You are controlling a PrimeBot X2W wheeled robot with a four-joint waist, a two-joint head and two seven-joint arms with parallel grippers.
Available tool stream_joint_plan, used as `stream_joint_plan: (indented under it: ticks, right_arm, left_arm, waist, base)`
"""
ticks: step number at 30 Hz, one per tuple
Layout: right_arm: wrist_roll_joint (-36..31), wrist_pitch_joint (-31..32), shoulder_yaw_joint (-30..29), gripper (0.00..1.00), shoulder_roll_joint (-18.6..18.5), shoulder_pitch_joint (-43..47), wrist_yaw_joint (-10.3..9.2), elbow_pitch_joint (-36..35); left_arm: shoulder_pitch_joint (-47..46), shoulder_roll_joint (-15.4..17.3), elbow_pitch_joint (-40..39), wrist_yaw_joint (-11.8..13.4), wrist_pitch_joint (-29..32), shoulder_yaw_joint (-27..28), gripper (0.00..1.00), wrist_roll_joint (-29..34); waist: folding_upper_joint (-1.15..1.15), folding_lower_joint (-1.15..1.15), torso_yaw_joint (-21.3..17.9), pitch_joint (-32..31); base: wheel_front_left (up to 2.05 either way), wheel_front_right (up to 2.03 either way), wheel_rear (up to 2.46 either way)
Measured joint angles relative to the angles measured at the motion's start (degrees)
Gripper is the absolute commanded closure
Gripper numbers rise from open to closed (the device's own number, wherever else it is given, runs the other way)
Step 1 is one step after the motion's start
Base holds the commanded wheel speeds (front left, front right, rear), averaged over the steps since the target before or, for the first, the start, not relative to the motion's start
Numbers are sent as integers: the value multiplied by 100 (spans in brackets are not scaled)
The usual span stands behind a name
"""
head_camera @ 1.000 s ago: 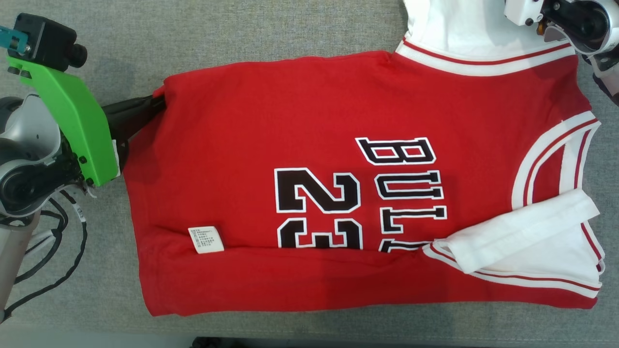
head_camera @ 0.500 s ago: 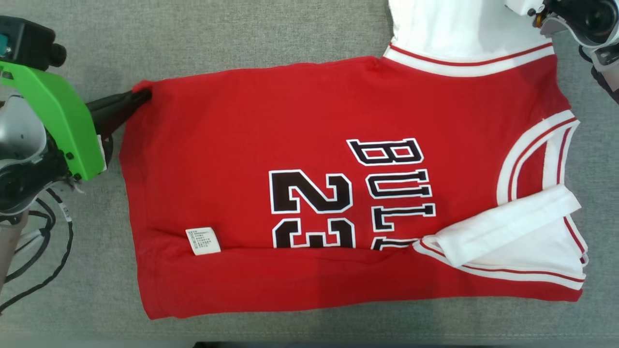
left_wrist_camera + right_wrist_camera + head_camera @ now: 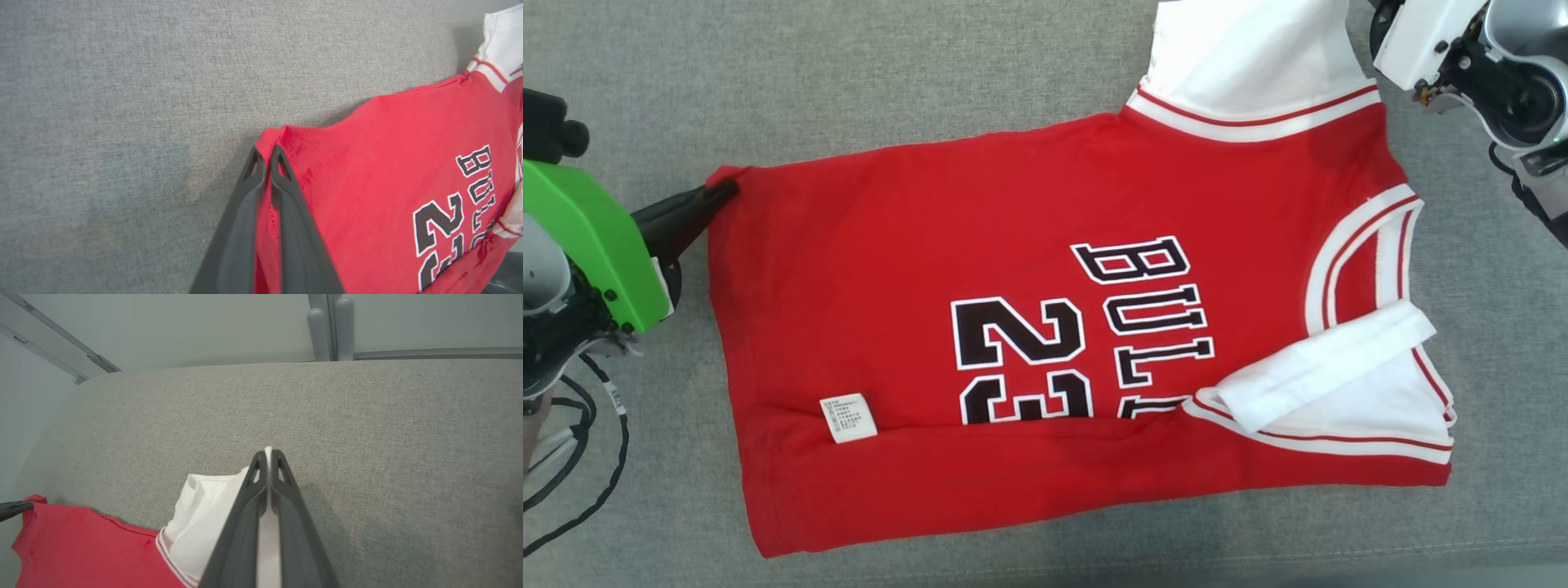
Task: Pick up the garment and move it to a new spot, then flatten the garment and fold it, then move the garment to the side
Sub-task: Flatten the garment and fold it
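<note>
**Two pinches on one red jersey**

Held the jersey point(image 3: 1013, 286) at two points. Pinched its far hem corner with the left gripper point(image 3: 723, 192), dark fingers pressed tight on a small fold of red cloth, with a shadow on the cushion point(image 3: 849, 82) just beyond that edge. Clamped the right gripper point(image 3: 268, 453) on the far white sleeve point(image 3: 204, 510), with a thin strip of white cloth caught between the fingers and peeking past their tips.

Lay otherwise flat across the grey cushion, folded lengthwise, hem toward the left edge and neck opening point(image 3: 1347, 253) toward the right. Came close to the near edge with the folded long side, nearest at the near hem corner. Stretched the far sleeve away toward the far edge, beside the pale right wrist point(image 3: 1486, 65).

Showed black letters point(image 3: 1143, 318) outlined in white, turned sideways, and a number point(image 3: 1021, 359) beside them, both cut short at the fold line. Carried a small white label point(image 3: 848, 417) near the hem, right at that same fold. Had the second white sleeve point(image 3: 1327, 367) doubled back over the red chest near the neck, trimmed with red and white stripes.

Showed a green bracket point(image 3: 588, 237) behind the left fingers and loose black cables point(image 3: 572, 457) trailing by the left edge. Ended against a pale wall point(image 3: 204, 326) past the cushion's far edge, in the right wrist view.
</note>
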Motion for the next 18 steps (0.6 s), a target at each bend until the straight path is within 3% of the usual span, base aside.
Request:
stream_joint_plan:
  ticks: [18]
  right_arm:
    - [242, -554, -218, 100, -287, 918, 65, -1127]
  left_arm:
    - [621, 129, -141, -25, -475, 404, 100, -255]
  waist:
    - [0, 0, -315, -397]
  base:
    - [0, 0, 0]
